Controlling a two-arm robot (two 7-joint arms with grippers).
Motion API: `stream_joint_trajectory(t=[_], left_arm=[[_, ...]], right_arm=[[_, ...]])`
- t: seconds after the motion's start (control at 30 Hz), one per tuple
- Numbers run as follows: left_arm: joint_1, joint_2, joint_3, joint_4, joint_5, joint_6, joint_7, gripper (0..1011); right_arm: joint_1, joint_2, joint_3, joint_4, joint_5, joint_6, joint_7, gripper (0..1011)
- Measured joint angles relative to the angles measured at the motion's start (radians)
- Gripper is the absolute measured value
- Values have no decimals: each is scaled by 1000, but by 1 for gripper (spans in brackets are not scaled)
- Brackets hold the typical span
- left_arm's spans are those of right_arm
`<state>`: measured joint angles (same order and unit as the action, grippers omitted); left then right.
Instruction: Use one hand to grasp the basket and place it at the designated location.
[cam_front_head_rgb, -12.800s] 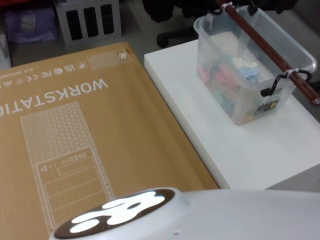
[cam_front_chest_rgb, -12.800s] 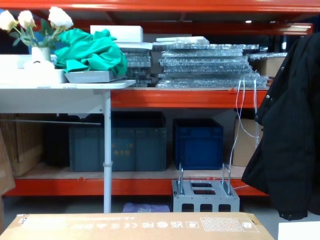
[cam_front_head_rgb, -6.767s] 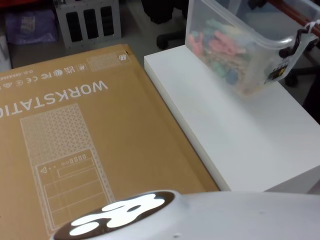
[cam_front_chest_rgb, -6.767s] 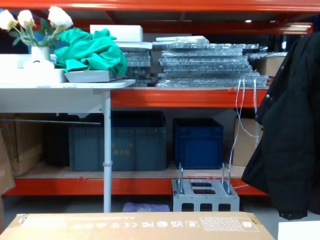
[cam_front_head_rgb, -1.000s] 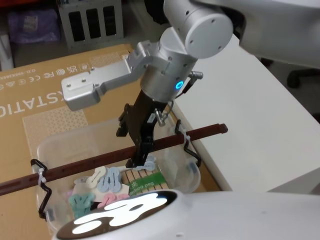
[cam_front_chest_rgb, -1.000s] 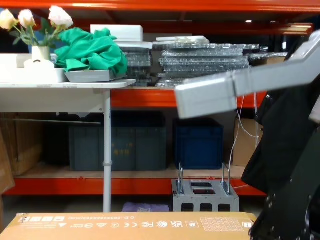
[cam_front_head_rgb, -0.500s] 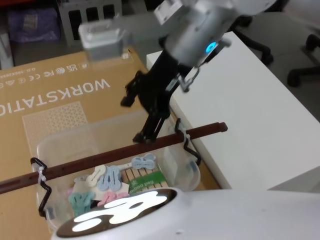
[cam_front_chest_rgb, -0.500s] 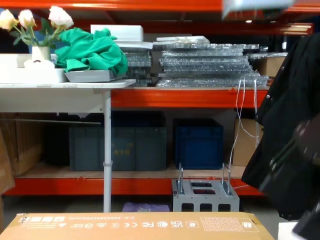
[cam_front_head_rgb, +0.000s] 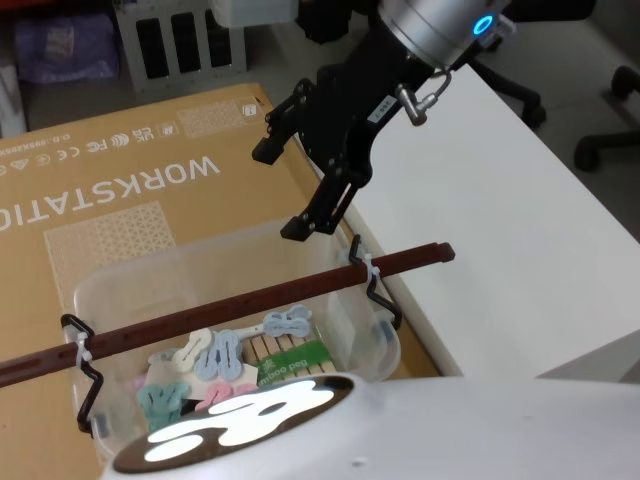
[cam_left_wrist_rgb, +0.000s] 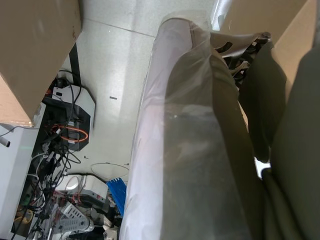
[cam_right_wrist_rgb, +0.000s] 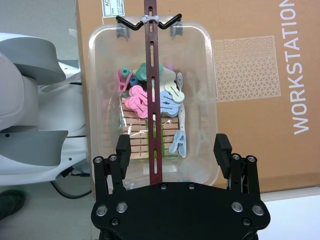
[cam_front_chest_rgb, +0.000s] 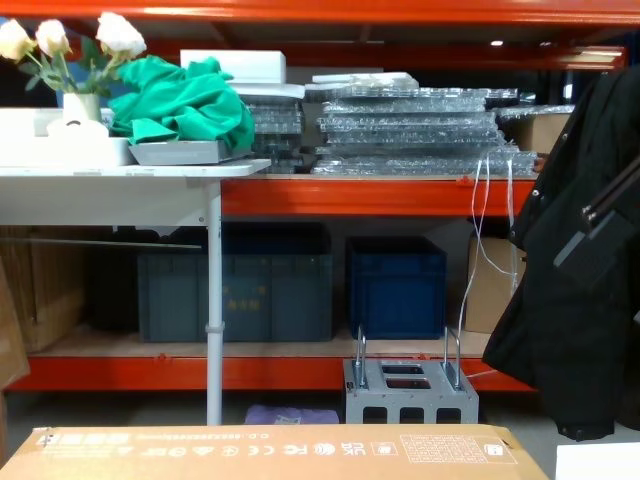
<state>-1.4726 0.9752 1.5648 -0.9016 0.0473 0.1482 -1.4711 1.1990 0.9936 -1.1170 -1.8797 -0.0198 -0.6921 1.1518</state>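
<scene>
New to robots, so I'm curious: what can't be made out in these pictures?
Head view: the robot's white body hides the near end of the clear plastic basket; the left edge cuts off its dark red bar handle.
Right wrist view: the open black right gripper, above the basket, covers the bar's other end.
Left wrist view: a pale blurred shape near the lens hides whatever lies behind.
</scene>
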Motion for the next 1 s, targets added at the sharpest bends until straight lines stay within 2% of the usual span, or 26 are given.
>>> stream_joint_trajectory(t=[0.33, 0.6, 0.77, 0.9, 1.0], left_arm=[[0, 0, 0, 0, 0, 0, 0, 0], [0, 0, 0, 0, 0, 0, 0, 0], [0, 0, 0, 0, -1, 0, 0, 0], [0, 0, 0, 0, 0, 0, 0, 0], [0, 0, 0, 0, 0, 0, 0, 0]], right_arm=[[-15, 4, 19, -9, 3, -5, 11, 1000], [-30, -21, 23, -8, -14, 13, 23, 1000], [-44, -66, 15, -12, -41, 43, 37, 1000], [-55, -132, -17, -9, -95, 84, 55, 1000], [-57, -153, -31, -7, -110, 97, 59, 1000]])
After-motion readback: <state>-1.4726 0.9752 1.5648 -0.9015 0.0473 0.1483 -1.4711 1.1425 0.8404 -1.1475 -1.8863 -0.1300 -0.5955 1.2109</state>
